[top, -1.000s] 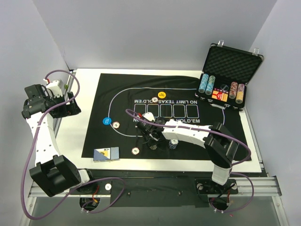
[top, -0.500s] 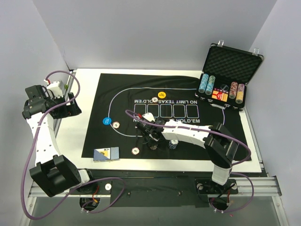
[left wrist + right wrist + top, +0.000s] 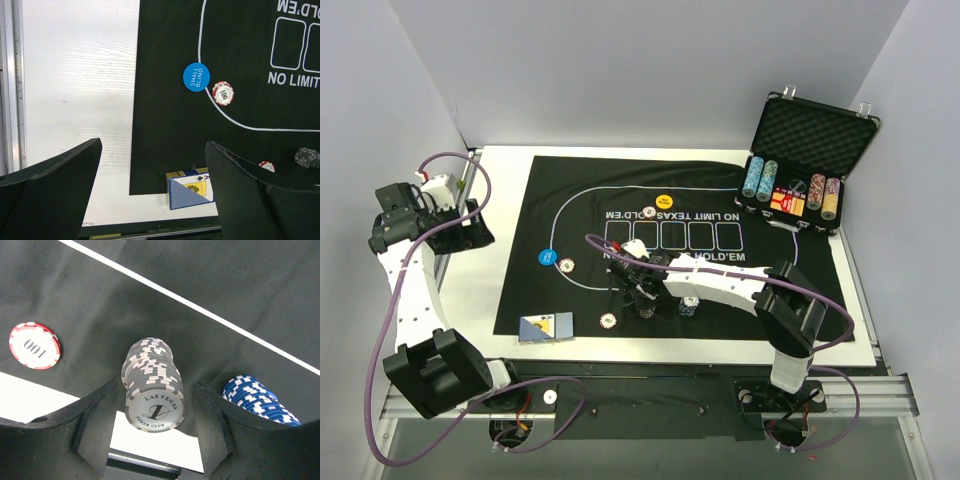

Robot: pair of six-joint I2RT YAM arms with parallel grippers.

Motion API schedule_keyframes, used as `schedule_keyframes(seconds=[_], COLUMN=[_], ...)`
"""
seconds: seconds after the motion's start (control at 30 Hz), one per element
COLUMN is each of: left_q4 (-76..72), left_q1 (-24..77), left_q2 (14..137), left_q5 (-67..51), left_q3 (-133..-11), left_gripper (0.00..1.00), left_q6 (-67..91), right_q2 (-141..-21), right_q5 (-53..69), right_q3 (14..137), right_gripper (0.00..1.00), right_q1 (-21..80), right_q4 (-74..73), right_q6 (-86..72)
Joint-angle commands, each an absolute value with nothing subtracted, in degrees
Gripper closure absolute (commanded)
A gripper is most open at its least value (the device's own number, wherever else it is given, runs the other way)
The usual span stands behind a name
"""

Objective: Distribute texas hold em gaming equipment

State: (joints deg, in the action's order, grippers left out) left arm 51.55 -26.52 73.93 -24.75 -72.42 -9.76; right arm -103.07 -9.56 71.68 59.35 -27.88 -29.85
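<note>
A grey stack of poker chips [image 3: 155, 390] stands on the black mat [image 3: 570, 180] between the fingers of my right gripper [image 3: 156, 407], which is open with a gap on each side of the stack. A blue chip stack [image 3: 260, 401] stands just to its right and a red 100 chip [image 3: 35, 345] lies to its left. In the top view my right gripper [image 3: 642, 298] is near the mat's front middle. My left gripper [image 3: 154, 145] is open and empty, high over the table's left side. A blue-backed card box [image 3: 192, 190] lies at the mat's front left corner.
A blue small-blind disc [image 3: 196, 76] and a red chip [image 3: 223, 93] sit on the mat's left curve. A yellow disc [image 3: 665, 200] lies further back. An open black case [image 3: 810, 130] with tall chip columns [image 3: 760, 178] stands at the back right.
My right gripper's fingers have spread away from the grey chip stack, which stays standing on the mat. The left arm has barely moved.
</note>
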Motion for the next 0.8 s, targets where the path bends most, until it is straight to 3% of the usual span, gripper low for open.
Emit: schedule_keyframes(seconds=[0.0,0.23,0.77], left_q4=[50.10,50.01,50.10], left_q1=[-26.98,-27.07,-26.98], left_q2=[72.42,72.33,71.72], left_q5=[-26.10,-26.19,-26.19], left_q3=[-72.25,-71.89,-72.16], left_gripper=[0.04,0.04,0.04], left_q6=[-10.90,-10.99,-10.99], right_q2=[-100.37,-98.97,-99.14], right_q5=[-11.07,-11.42,-11.51], right_q3=[73.74,73.74,77.33], right_gripper=[0.47,0.61,0.71], right_q1=[59.85,59.85,59.77], right_q4=[-30.85,-30.85,-31.73], right_q6=[-29.71,-30.15,-29.27])
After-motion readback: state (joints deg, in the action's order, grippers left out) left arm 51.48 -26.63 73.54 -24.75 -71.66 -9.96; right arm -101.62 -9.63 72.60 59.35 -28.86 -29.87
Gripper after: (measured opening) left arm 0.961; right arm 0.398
